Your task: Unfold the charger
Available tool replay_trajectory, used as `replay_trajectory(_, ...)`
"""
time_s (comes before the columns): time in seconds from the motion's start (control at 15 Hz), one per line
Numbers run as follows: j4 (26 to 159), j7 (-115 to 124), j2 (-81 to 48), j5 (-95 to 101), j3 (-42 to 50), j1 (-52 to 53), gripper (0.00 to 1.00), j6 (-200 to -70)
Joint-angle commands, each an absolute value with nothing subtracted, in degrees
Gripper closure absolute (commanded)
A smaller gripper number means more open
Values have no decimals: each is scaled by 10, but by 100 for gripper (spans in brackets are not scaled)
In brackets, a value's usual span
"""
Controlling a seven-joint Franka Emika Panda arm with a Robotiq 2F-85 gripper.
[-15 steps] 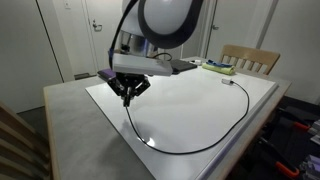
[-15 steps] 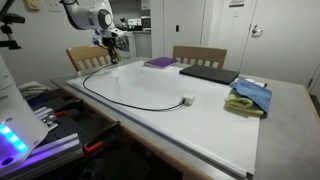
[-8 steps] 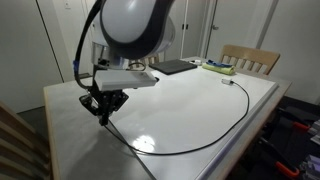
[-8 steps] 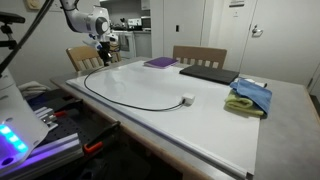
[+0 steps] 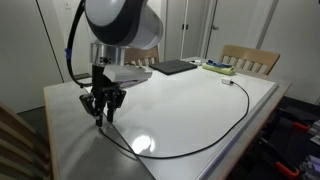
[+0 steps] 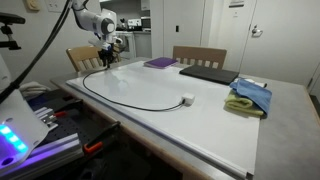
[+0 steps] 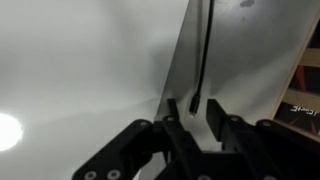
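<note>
The charger is a long thin black cable (image 5: 200, 146) lying in a wide arc on the white table top (image 5: 190, 105). Its small white plug (image 6: 187, 99) lies near one table edge and also shows in an exterior view (image 5: 228, 83). My gripper (image 5: 102, 106) hangs low over the table's corner at the cable's other end and shows in both exterior views (image 6: 106, 57). In the wrist view the cable (image 7: 203, 50) runs away from me and its tip sits between my spread fingers (image 7: 193, 112) with a gap on each side. The gripper looks open.
A purple book (image 6: 159, 62) and a dark laptop (image 6: 205, 72) lie at the far side. Blue and green cloths (image 6: 250, 95) lie beside them. Wooden chairs (image 5: 250, 58) stand around the table. The white top's edge (image 7: 172, 70) runs right by my fingers.
My gripper has moved across the table toward its corner, and the cable end has moved with it, lengthening the arc. The fingers now look spread around the cable tip.
</note>
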State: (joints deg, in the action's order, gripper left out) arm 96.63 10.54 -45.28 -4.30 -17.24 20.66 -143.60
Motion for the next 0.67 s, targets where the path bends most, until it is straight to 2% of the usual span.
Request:
replay_trajectory(0.0,954,146,-422,-53,-136,215,34,-1395)
replay_trajectory(0.2,972,241,-383,-40,-81,234,12,-1416)
replay_trajectory(0.33,991,299,-355,-30,-48,244,1,-1426)
replay_trajectory(0.6,1024,375,-314,-23,-19,249,0,-1428)
